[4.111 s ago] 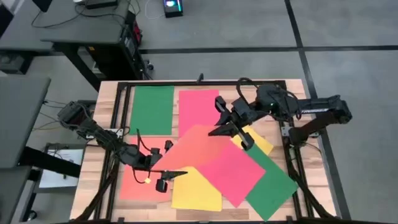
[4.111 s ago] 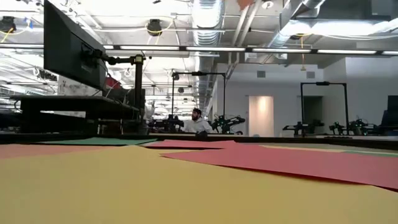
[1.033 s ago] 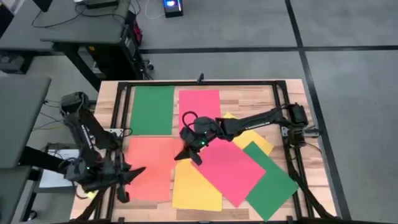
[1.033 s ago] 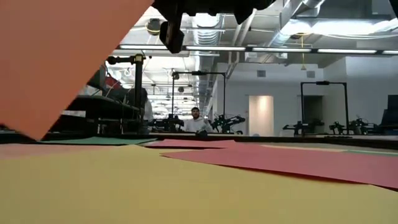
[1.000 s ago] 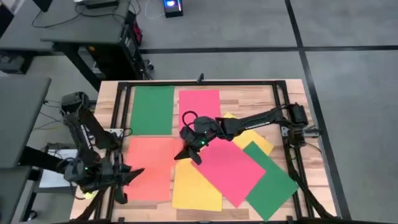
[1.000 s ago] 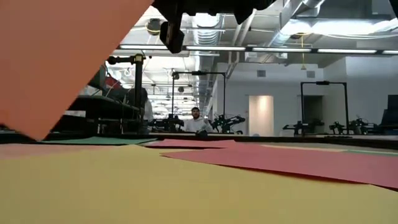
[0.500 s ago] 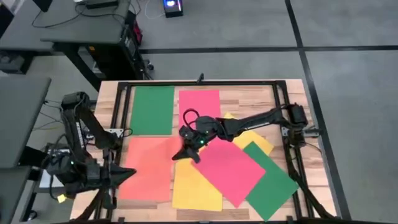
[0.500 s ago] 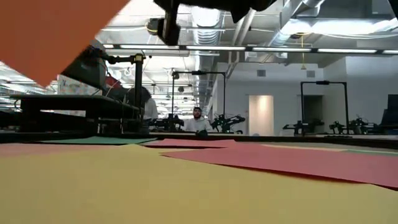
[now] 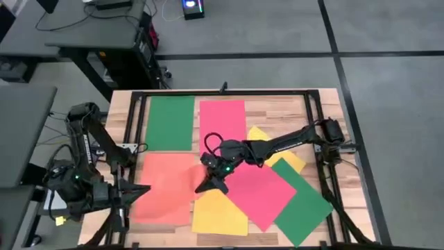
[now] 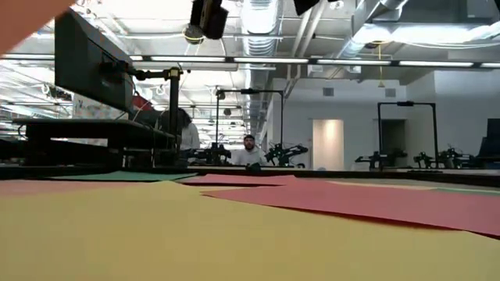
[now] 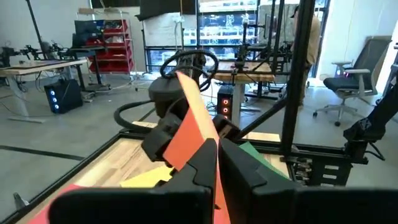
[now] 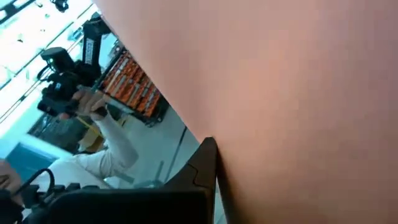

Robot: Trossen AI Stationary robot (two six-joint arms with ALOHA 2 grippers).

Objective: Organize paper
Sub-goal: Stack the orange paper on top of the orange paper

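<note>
An orange sheet of paper (image 9: 166,187) is held between my two grippers over the table's near left part. My left gripper (image 9: 141,189) is shut on its left edge and my right gripper (image 9: 205,185) on its right edge. In the low view only a corner of the orange sheet (image 10: 23,11) shows, high at the top left. Lying flat on the table are a green sheet (image 9: 170,123), a pink-red sheet (image 9: 222,119), a yellow sheet (image 9: 218,212), another pink-red sheet (image 9: 258,191), another green sheet (image 9: 304,203) and a partly covered yellow sheet (image 9: 286,154). My left gripper pinches the orange sheet's left edge (image 11: 202,140) between its two fingers, coming in about level from the table's left. The sheet runs on from the fingers toward the other gripper (image 11: 169,118), lifted off the table. My right gripper is shut on the orange sheet's right edge (image 9: 198,186), reaching in from the table's right. In its wrist view one finger (image 12: 204,167) lies against the sheet (image 12: 292,93), which fills the right part of the picture and hides the other finger.
A black frame (image 9: 222,92) runs round the wooden table top (image 9: 277,107). The flat sheets on the near right overlap one another. Beyond the table, a person (image 10: 248,154) sits far off in the room and another person's sleeve (image 12: 118,140) shows.
My left gripper has drawn back toward the table's left edge and my right gripper has come toward the near edge, both still shut on the orange sheet. The sheet has shifted left with them and, in the low view, has gone up almost out of the picture.
</note>
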